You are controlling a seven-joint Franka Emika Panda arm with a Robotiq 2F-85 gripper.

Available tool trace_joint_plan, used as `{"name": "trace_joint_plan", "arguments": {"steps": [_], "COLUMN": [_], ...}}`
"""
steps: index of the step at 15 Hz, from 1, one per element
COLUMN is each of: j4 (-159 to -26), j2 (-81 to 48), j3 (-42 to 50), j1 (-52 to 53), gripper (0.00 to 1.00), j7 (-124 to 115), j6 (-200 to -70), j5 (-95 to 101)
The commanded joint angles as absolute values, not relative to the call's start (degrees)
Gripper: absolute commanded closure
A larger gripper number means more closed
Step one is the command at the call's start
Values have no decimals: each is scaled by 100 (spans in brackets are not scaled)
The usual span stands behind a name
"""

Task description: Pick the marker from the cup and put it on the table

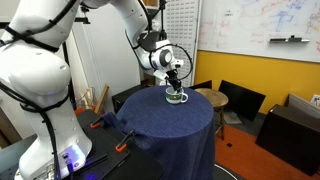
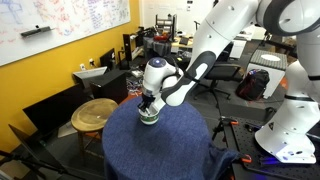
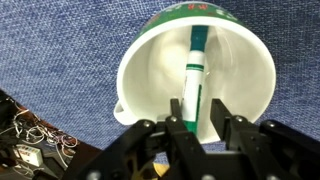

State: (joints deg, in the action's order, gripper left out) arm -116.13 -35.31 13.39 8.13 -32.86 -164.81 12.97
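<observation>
So up close in the wrist view the gripper (image 3: pixel 208 126) hangs right over the cup's (image 3: pixel 150 70) mouth with its jaws spread apart, gripping nothing. The marker (image 3: pixel 194 70) is inside the cup, leaning on the inner wall, and its near end sits just beside one jaw, with a gap to the other. The cup's rim rings it on every side, so the only free way is straight out the top.

The cup stands upright on the table (image 3: pixel 60 50). In both exterior views the gripper (image 1: pixel 174 85) (image 2: pixel 148 105) sits just above the cup (image 1: pixel 176 97) (image 2: pixel 148 117). The cup is close to the table's (image 1: pixel 170 130) (image 2: pixel 165 150) edge on the side facing the wooden stool (image 1: pixel 212 97) (image 2: pixel 95 113). Away from the stool, past the cup, there's a wide stretch of bare blue cloth.
</observation>
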Motion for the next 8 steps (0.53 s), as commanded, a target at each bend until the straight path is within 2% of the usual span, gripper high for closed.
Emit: {"name": "trace_joint_plan", "arguments": {"steps": [1, 2, 4, 8], "j4": [-11598, -11628, -11691, -11901], "j2": [-3559, -3541, -3504, -3414], "j3": [1599, 1664, 1841, 2420], "j1": [1093, 1159, 1335, 1928], "gripper": [92, 99, 95, 95], "j7": [-3138, -3165, -3247, -3530], "j6": [-16519, -16513, -16495, -16511], "j5": [1065, 1074, 1126, 1319]}}
